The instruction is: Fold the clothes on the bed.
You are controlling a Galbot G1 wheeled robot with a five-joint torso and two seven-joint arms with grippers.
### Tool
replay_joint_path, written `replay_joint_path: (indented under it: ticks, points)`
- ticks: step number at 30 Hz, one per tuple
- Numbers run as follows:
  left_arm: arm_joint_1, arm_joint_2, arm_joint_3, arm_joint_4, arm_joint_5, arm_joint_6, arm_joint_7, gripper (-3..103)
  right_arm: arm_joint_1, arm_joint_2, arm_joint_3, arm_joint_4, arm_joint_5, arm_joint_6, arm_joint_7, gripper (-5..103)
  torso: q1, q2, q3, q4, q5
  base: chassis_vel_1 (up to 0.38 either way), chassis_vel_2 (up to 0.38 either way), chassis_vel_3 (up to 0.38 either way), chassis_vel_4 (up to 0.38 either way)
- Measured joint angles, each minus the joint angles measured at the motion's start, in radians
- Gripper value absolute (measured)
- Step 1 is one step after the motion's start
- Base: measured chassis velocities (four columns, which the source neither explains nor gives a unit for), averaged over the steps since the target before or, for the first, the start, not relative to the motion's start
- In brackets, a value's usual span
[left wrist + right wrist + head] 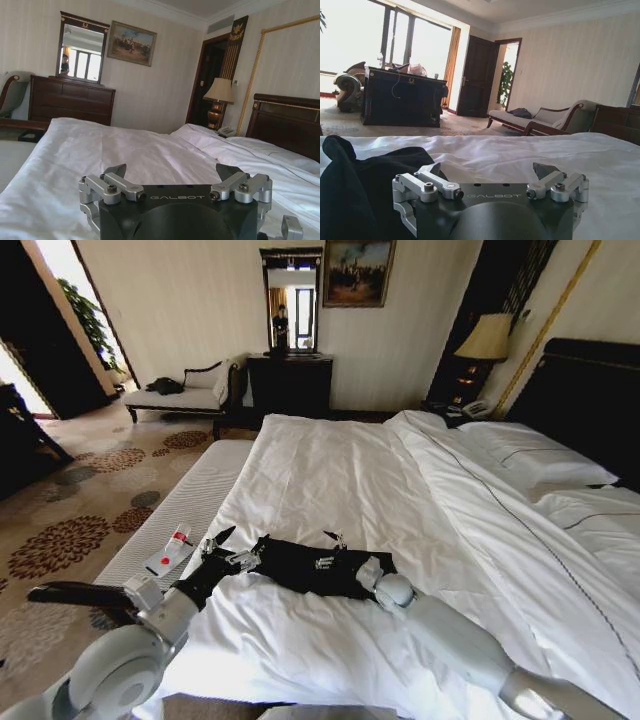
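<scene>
From the head, both pincers are at the black T-shirt (pixel 318 565): left pincer (pixel 222 543) at nine o'clock, right pincer (pixel 338 546) over the middle, each spread apart; the right wrist alone shows bunched fabric on the bed (pixel 330 480).

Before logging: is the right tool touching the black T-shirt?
Cannot tell. In head view the right tool overlaps the black T-shirt; neither contact nor gap shows.

The small black T-shirt (pixel 312 568) is soft matt cloth, limp and creased; the white duvet (pixel 330 480) on the large bed is smooth cotton-like fabric with fine wrinkles; the tall dark wooden headboard (pixel 287 122) has a faint polished sheen; the left gripper (pixel 172 176) has a matt black plastic body with brushed silver metal links, as does the right gripper (pixel 487 174).
</scene>
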Motion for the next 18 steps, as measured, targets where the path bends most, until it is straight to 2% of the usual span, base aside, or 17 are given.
replay_joint_path:
  ticks: [1, 3, 5, 9, 11, 15, 18]
  points:
    - [0.0, 0.0, 0.0, 0.0, 0.0, 0.0, 0.0, 100, 0.0, 0.0, 0.0, 0.0, 0.0, 0.0, 0.0, 100, 0.0, 0.0, 0.0, 0.0, 0.0, 0.0, 0.0, 0.0, 0.0]
    - [0.012, 0.007, -0.036, 0.0, -0.018, 0.003, -0.004, 100, 0.034, 0.071, -0.05, -0.059, -0.025, 0.007, 0.0, 100, 0.0, 0.0, 0.0, -0.0003, -0.0003, 0.0, 0.0, 0.0, 0.0]
    - [0.014, 0.008, -0.045, 0.0, -0.023, 0.004, -0.004, 100, 0.038, 0.096, -0.062, -0.076, -0.039, 0.011, 0.0, 100, 0.0, 0.0, 0.0, -0.0002, 0.0002, 0.0, 0.0, 0.0, 0.0]
    - [0.019, 0.01, -0.072, -0.001, -0.041, 0.006, -0.005, 100, 0.041, 0.203, -0.105, -0.153, -0.118, 0.037, -0.004, 100, 0.0, 0.0, 0.0, 0.0001, -0.0001, 0.0, 0.0, 0.0, 0.0]
    - [0.019, 0.01, -0.072, -0.001, -0.042, 0.007, -0.005, 100, 0.037, 0.213, -0.113, -0.157, -0.132, 0.041, -0.004, 100, 0.0, 0.0, 0.0, 0.0, 0.0, 0.0, 0.0, 0.0, 0.0]
    - [0.021, 0.0, -0.067, 0.015, -0.04, 0.009, 0.004, 100, 0.012, 0.223, -0.136, -0.15, -0.235, 0.066, 0.002, 100, 0.0, 0.0, 0.0, -0.0008, -0.0001, 0.0, 0.0, 0.0, 0.0]
    - [0.014, -0.004, -0.056, 0.022, -0.037, 0.009, 0.007, 100, 0.01, 0.225, -0.137, -0.144, -0.247, 0.069, 0.007, 100, 0.0, 0.0, 0.0, -0.0006, -0.0001, 0.0, 0.0, 0.0, 0.0]
